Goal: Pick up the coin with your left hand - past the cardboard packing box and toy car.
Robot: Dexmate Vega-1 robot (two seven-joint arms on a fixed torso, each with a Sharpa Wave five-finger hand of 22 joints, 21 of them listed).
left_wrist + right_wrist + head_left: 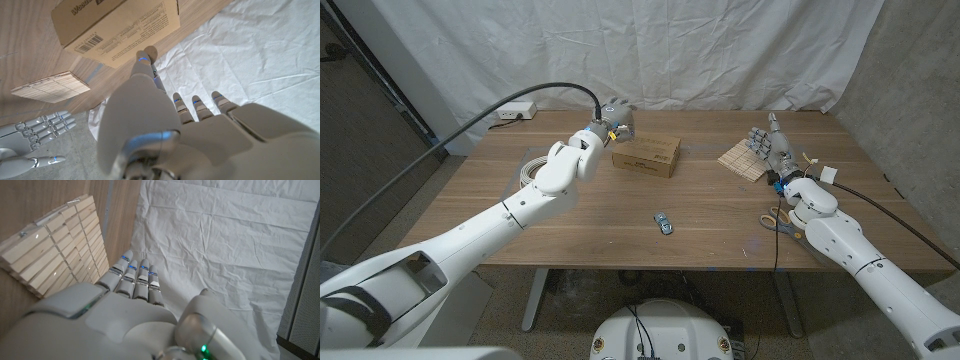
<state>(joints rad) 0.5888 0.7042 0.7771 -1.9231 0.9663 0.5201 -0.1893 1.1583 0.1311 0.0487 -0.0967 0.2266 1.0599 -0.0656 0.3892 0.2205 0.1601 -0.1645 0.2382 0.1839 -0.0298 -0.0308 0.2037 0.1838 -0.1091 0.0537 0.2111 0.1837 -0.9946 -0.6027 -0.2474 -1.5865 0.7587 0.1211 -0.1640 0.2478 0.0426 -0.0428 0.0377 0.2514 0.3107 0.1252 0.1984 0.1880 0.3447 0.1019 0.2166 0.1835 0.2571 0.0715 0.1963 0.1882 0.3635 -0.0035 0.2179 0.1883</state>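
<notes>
The cardboard packing box (646, 155) lies mid-table, and the small blue toy car (663, 223) sits nearer the front edge. My left hand (616, 120) hovers just past the box's far left corner. In the left wrist view, one digit of that hand (150, 135) reaches toward the box (115, 27), and the other fingers are spread. A small round taupe disc, apparently the coin (149, 51), shows at that digit's tip. It is pinched, not lying on the table. My right hand (772, 145) stands by a wooden slat mat (744, 161), fingers straight, holding nothing.
A coil of white cable (528, 166) lies at the table's left. A power strip (514, 112) sits at the back left corner. Scissors (780, 222) lie near my right forearm. A white curtain hangs behind the table.
</notes>
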